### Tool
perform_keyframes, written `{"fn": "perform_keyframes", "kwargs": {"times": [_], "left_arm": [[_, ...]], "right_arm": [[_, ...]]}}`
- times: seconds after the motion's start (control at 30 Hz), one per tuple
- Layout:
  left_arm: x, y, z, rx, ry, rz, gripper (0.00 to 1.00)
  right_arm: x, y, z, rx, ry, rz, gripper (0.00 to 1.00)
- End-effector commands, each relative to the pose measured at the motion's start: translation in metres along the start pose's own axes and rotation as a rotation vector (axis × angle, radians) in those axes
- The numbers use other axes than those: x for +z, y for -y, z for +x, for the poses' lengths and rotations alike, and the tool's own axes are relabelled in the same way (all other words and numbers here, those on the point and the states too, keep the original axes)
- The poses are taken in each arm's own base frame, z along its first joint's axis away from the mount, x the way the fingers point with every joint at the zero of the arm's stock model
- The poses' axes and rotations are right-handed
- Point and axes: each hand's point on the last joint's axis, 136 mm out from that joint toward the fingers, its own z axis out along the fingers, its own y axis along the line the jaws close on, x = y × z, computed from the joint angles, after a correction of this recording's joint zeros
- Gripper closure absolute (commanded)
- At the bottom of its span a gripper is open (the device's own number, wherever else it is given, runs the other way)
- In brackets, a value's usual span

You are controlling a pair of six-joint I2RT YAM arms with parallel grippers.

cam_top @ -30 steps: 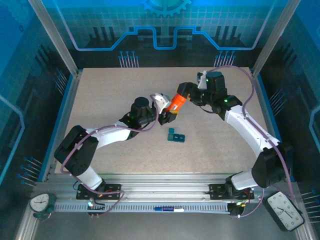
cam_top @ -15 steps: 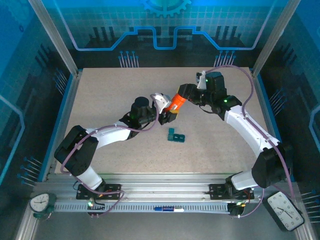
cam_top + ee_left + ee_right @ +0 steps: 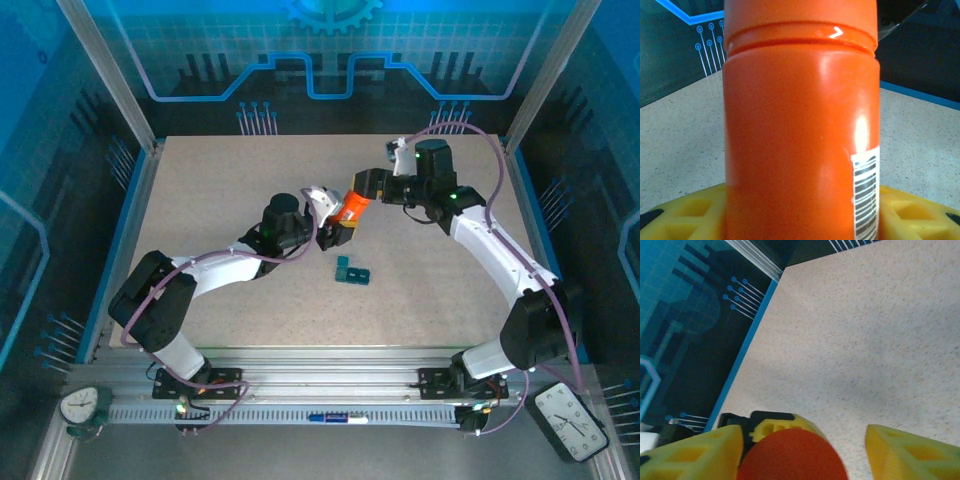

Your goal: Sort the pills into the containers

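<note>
An orange bottle (image 3: 350, 208) hangs tilted above the table's middle, and my left gripper (image 3: 333, 230) is shut on its lower part. In the left wrist view the bottle (image 3: 800, 125) stands between the yellow fingers (image 3: 685, 215). My right gripper (image 3: 365, 185) is at the bottle's upper end. In the right wrist view that gripper (image 3: 800, 452) is open; the bottle's round end (image 3: 790, 457) lies close to the left finger (image 3: 690, 455), with a gap to the right one. The dark-teal containers (image 3: 352, 272) lie on the table below the bottle. The pills are out of view.
The speckled table (image 3: 220, 190) is fenced by blue rails and a metal frame. Both arms reach in from the near edge and meet over the middle. Open tabletop (image 3: 880, 330) lies beyond the right gripper.
The right wrist has shifted a little toward the back and turned. The left arm, the bottle and the containers have stayed put.
</note>
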Motion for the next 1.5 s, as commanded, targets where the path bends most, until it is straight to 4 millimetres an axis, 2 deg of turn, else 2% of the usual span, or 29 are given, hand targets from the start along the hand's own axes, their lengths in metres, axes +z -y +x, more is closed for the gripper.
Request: {"fn": "perform_keyframes", "kwargs": {"times": [0.0,0.2,0.53,0.77,0.9,1.0,1.17,1.33,1.47], "left_arm": [[-0.004,0.009,-0.038,0.038,0.088,0.035,1.00],[-0.002,0.008,-0.032,0.059,0.056,0.031,1.00],[-0.002,0.010,-0.033,0.061,0.048,0.034,1.00],[-0.005,0.010,-0.033,0.053,0.054,0.031,1.00],[-0.005,0.010,-0.032,0.046,0.058,0.028,1.00],[-0.006,0.009,-0.034,0.040,0.063,0.026,1.00],[-0.010,0.009,-0.039,0.010,0.084,0.051,1.00],[-0.024,0.007,-0.056,-0.115,0.158,0.161,1.00],[-0.030,0.003,-0.063,-0.214,0.189,0.234,1.00]], "right_arm": [[-0.018,-0.004,-0.014,0.020,0.070,-0.001,0.24],[-0.024,0.005,-0.012,0.193,0.118,0.053,0.21],[0.001,-0.005,0.010,0.219,0.041,0.083,0.18],[0.003,-0.004,0.015,0.210,0.042,0.082,0.32],[0.001,-0.002,0.016,0.194,0.047,0.092,0.50],[0.003,-0.001,0.021,0.171,0.026,0.081,0.57],[-0.001,-0.001,0.021,0.059,0.035,0.003,0.61],[-0.009,-0.010,0.017,-0.198,0.064,-0.149,0.62],[-0.009,-0.013,0.021,-0.249,0.033,-0.233,0.62]]}}
